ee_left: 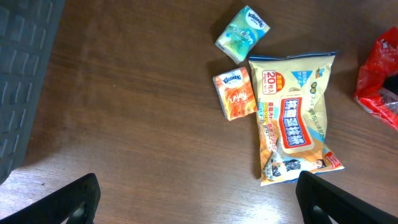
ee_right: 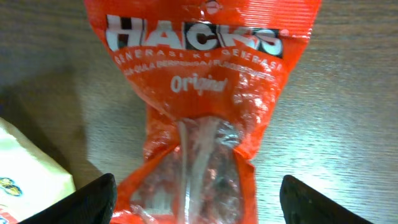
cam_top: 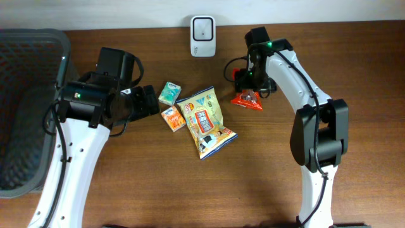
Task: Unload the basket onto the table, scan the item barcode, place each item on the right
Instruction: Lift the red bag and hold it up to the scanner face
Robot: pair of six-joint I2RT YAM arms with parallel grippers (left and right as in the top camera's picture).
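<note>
A red Hacks candy bag (cam_top: pixel 248 100) lies flat on the wooden table, right of centre. My right gripper (cam_top: pixel 247 85) hangs just over it. In the right wrist view the bag (ee_right: pixel 199 93) lies between the spread fingers of the right gripper (ee_right: pixel 199 199), which is open and not pinching it. No barcode shows on the bag's visible side. A white scanner (cam_top: pixel 202 35) stands at the table's far edge. My left gripper (cam_top: pixel 152 100) is open over bare wood, its fingers wide apart and empty in the left wrist view (ee_left: pixel 196 186).
A yellow snack packet (cam_top: pixel 205 121) lies mid-table, with an orange tissue pack (cam_top: pixel 172 118) and a green tissue pack (cam_top: pixel 169 93) to its left. A dark mesh basket (cam_top: pixel 25 107) fills the left side. The left wrist view catches the red bag's edge (ee_left: pixel 379 74).
</note>
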